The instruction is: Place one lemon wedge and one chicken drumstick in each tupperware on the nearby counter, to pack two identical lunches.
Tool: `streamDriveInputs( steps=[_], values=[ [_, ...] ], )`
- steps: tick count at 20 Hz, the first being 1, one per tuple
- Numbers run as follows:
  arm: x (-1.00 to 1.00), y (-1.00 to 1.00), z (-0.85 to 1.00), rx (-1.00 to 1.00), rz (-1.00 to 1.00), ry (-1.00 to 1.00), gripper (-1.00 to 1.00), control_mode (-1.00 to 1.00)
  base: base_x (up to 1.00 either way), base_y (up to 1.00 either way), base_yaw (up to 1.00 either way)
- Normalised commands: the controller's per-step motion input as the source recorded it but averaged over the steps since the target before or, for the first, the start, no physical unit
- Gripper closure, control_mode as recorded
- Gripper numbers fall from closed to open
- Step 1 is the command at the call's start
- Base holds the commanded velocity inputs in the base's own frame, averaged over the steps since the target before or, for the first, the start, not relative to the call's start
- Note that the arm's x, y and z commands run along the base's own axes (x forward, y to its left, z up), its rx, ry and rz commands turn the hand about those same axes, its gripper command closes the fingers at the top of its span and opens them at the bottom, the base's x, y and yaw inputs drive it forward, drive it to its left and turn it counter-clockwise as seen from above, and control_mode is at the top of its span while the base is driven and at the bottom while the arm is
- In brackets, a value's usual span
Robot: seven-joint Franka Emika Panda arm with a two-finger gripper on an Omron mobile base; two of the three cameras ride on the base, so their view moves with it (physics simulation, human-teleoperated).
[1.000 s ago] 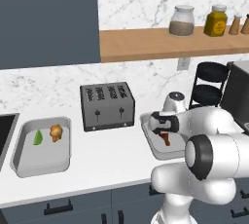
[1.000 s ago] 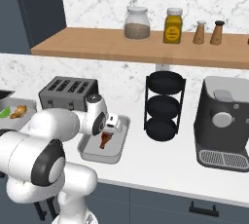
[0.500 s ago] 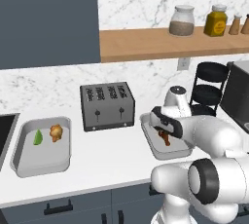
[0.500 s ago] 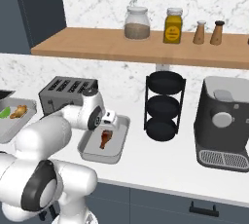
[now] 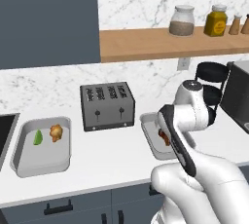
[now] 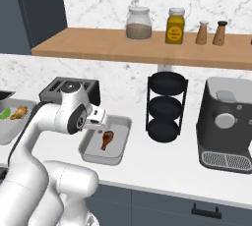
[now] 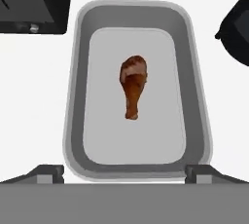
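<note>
The dark reddish-brown chicken drumstick (image 7: 133, 91) lies loose in the middle of the right tupperware (image 7: 197, 96), also seen from the base (image 6: 106, 139). My gripper (image 7: 124, 173) hovers open above this tray's near end, its fingertips (image 7: 47, 172) set wide apart with nothing between them. The left tupperware (image 5: 29, 162) holds the green lemon wedge (image 5: 38, 138) and the golden orange-brown drumstick (image 5: 56, 132) side by side. The yellow lemon wedge is out of view. My arm hides part of the right tupperware (image 5: 148, 131) in the left base view.
A dark toaster (image 5: 107, 105) stands between the two trays. A black tiered rack (image 6: 166, 107) and a coffee machine (image 6: 226, 122) stand right of the right tray. A wooden shelf (image 6: 123, 45) with jars hangs above. A black stovetop's edge (image 5: 4, 130) lies at far left.
The hand has lifted from low in the right tray to above it. The dark drumstick stays lying in the tray.
</note>
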Motion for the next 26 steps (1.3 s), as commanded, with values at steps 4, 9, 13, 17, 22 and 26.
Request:
streamDriveInputs(
  steps=[4, 9, 13, 17, 22, 26],
  values=[
    [-0.97, 0.01, 0.62, 0.0, 0.0, -0.25, -1.0, -1.0, 0.0, 0.0, 0.0],
    [-0.63, 0.09, 0.28, 0.0, 0.0, -0.17, -1.0, -1.0, 0.0, 0.0, 0.0],
    [-0.43, 0.0, 0.08, 0.0, 0.0, -0.15, -1.0, -1.0, 0.0, 0.0, 0.0],
    [-0.2, 0.0, 0.0, 0.0, 0.0, -0.05, -1.0, -1.0, 0.0, 0.0, 0.0],
    [0.0, 0.0, 0.0, 0.0, 0.0, 0.0, -1.0, -1.0, 0.0, 0.0, 0.0],
    [-0.22, 0.0, 0.0, 0.0, 0.0, -0.01, -1.0, -1.0, 0.0, 0.0, 0.0]
  ],
)
